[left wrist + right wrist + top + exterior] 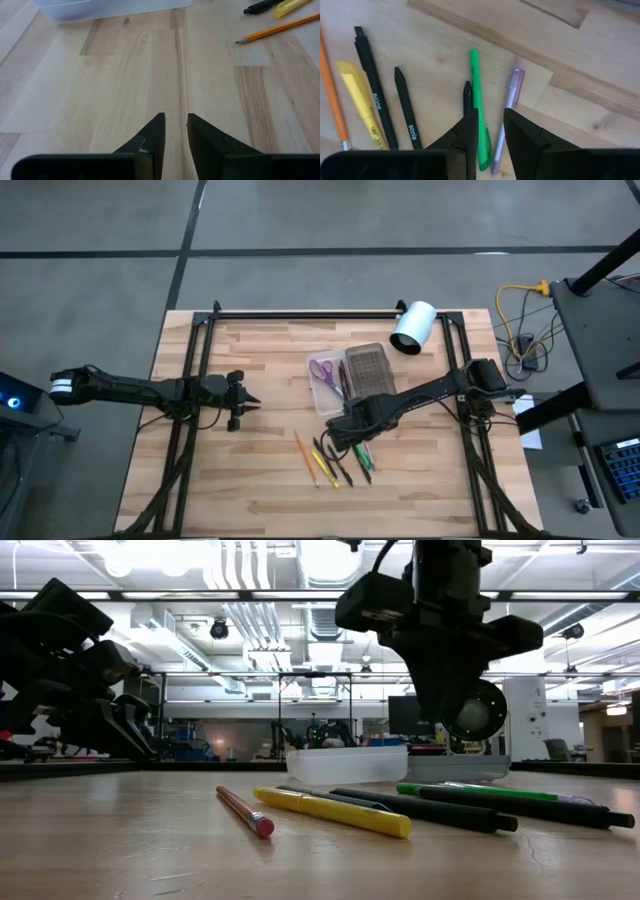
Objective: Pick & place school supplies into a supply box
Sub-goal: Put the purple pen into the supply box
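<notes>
The supply box [352, 378] lies open in the middle of the table, a whitish tray [345, 765] beside a grey ribbed lid [368, 370]. Purple-handled scissors [322, 370] lie in the tray. Nearer the front edge an orange pencil [331, 95], a yellow pen [362, 107], dark pens [372, 85], a green pen [477, 95] and a pale purple pen [512, 97] lie flat on the wood. My right gripper [491, 125] hovers above the green pen, fingers almost together and empty. My left gripper [174, 122] waits at the table's left, slightly open and empty.
A white cylinder [412, 328] lies at the back right, beyond the box. Black frame rails [190, 380] run along both sides of the table and across its far edge. Bare wood lies between my left gripper and the pens.
</notes>
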